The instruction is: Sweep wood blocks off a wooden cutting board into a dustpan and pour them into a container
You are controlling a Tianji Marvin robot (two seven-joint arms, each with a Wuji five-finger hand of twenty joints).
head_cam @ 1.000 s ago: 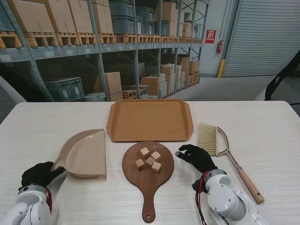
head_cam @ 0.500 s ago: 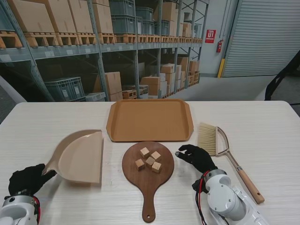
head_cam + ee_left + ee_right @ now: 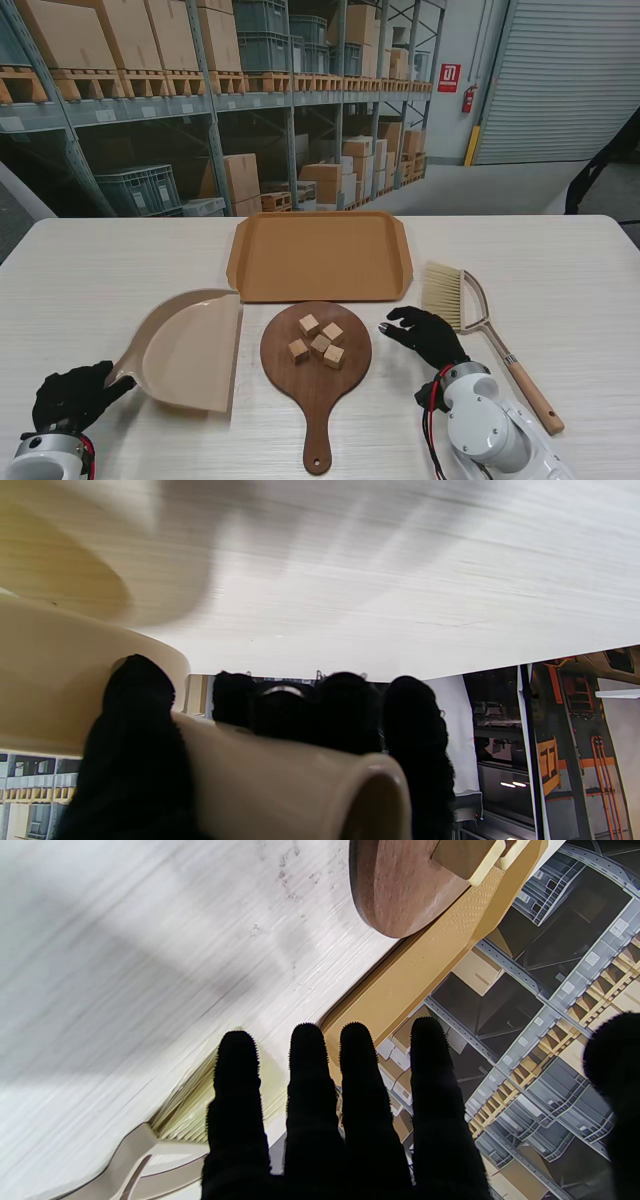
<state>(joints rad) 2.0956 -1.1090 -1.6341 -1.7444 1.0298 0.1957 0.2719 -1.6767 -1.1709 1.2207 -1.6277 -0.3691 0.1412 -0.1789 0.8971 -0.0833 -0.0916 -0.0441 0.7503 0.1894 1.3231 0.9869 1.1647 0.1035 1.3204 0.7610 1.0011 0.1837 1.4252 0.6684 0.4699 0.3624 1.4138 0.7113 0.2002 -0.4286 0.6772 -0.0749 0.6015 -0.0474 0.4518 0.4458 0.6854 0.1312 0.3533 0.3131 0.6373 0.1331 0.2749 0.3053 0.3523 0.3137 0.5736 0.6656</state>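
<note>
A round dark wooden cutting board (image 3: 316, 357) lies mid-table with several small wood blocks (image 3: 319, 340) on it. My left hand (image 3: 72, 397) is shut on the handle of the beige dustpan (image 3: 190, 350), which sits lifted and tilted to the left of the board; the handle (image 3: 280, 785) fills the left wrist view under my black fingers (image 3: 345, 710). My right hand (image 3: 425, 337) hovers open just right of the board, fingers (image 3: 310, 1100) spread, holding nothing. The brush (image 3: 478, 325) lies on the table right of that hand. An orange-brown tray (image 3: 320, 255) lies beyond the board.
The brush's wooden handle (image 3: 530, 393) points toward the near right. The tray's rim (image 3: 425, 965) and the board's edge (image 3: 400, 895) show in the right wrist view. Warehouse shelving stands beyond the table's far edge.
The left hand has swung the dustpan right, closer to the cutting board, and raised it. The right hand has shifted slightly right toward the brush, still open.
</note>
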